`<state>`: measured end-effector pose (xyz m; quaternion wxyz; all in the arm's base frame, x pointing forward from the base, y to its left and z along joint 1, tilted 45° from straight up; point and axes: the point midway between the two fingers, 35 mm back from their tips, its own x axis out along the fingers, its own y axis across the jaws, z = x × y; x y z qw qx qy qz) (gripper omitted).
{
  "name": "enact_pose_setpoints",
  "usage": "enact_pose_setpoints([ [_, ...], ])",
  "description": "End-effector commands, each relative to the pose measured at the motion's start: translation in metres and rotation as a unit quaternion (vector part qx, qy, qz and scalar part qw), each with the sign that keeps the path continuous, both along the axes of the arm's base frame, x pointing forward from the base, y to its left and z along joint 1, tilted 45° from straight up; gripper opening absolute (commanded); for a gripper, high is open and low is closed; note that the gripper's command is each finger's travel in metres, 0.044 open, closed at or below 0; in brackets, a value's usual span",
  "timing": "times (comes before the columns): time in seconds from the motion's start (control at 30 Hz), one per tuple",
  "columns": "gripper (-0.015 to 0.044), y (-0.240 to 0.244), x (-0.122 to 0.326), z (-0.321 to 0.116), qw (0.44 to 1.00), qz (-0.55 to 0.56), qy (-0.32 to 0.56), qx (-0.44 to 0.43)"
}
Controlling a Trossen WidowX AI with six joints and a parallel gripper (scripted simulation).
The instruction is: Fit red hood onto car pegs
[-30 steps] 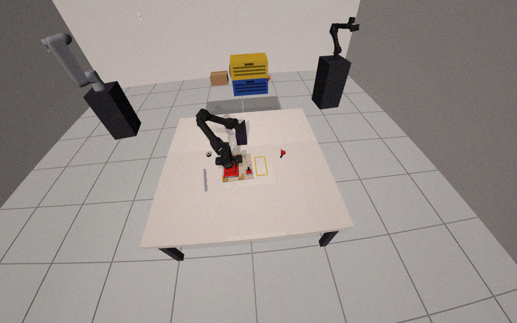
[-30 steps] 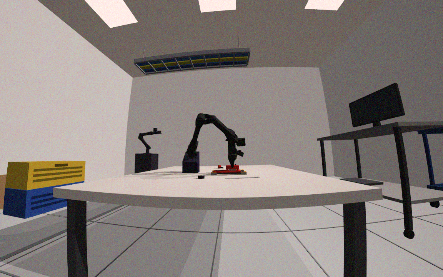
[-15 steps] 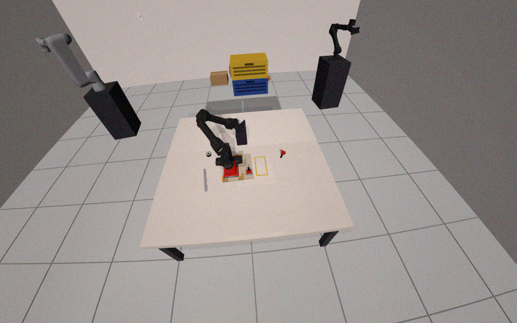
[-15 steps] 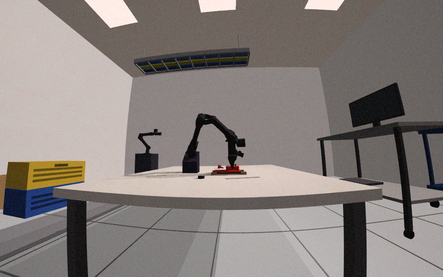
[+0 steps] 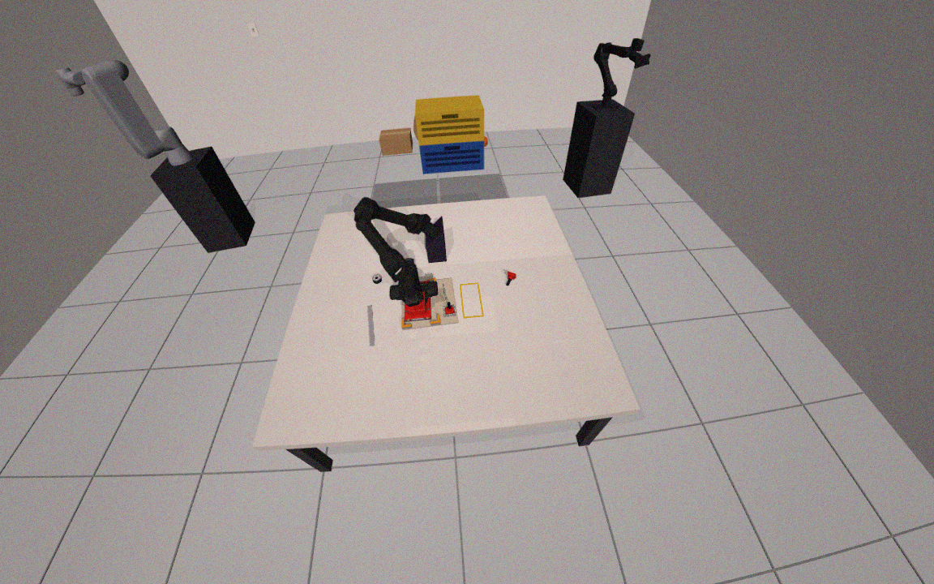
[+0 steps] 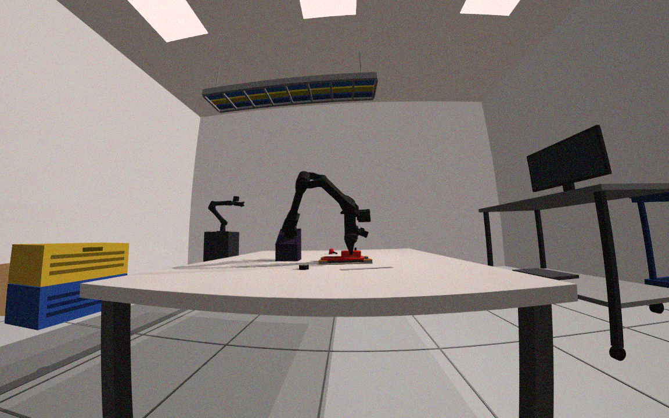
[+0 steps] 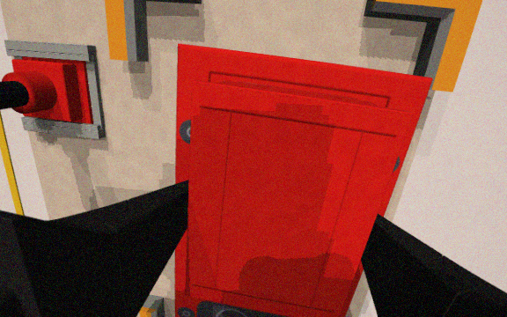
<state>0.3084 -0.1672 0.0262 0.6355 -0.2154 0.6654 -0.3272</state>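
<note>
The red hood [image 6: 345, 254] [image 7: 280, 176] lies over the rear part of the red chassis [image 5: 417, 315] [image 6: 333, 258] [image 7: 302, 62], flat roof up, and looks level and low on the deck. My gripper [image 5: 418, 298] [image 6: 351, 253] [image 7: 277, 203] points down and is shut on the hood, one finger at each side. In the wrist view grey round ends show beside the roof, partly covered by its edges; dark engine detail shows at the bottom edge. Whether every peg is in its hole is hidden. The chassis sits on the beige jig board [image 5: 443, 285] [image 7: 135, 136].
Orange corner brackets [image 7: 446, 66] flank the chassis front. A red part with a black stem [image 5: 448, 310] [image 7: 44, 94] stands in a grey holder beside it. A yellow outline [image 5: 461, 298], another red part [image 5: 510, 276], a small wheel [image 5: 377, 277] [image 6: 304, 267] and a grey strip [image 5: 370, 325] lie around.
</note>
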Motion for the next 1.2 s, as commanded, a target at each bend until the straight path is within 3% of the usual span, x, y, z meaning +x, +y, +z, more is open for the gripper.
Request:
enact_pose_setpoints([
  [0.0, 0.0210, 0.000, 0.000, 0.000, 1.000, 0.000, 0.000, 0.000],
  [0.3, 0.0440, 0.000, 0.000, 0.000, 1.000, 0.000, 0.000, 0.000],
  [0.63, 0.0440, 0.048, 0.008, 0.047, 1.000, -0.001, 0.001, 0.001],
  [1.17, 0.0440, 0.050, 0.008, 0.049, 1.000, -0.001, 0.001, 0.001],
])
